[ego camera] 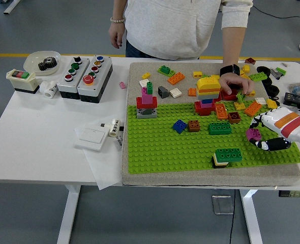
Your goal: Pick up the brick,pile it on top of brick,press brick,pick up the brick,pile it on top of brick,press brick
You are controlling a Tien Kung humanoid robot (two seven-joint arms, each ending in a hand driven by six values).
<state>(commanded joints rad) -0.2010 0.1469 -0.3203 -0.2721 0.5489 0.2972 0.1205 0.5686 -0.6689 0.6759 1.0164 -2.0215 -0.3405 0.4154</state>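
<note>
The right robot hand (259,138), white with black fingers, is curled around a small magenta plastic brick (253,135), held just above the green studded baseplate (180,147) near the table's right edge. One dark green brick (228,154) tops a stack just beside it, toward the near edge. A person's hand (235,84) rests among loose bricks at the far side.
</note>
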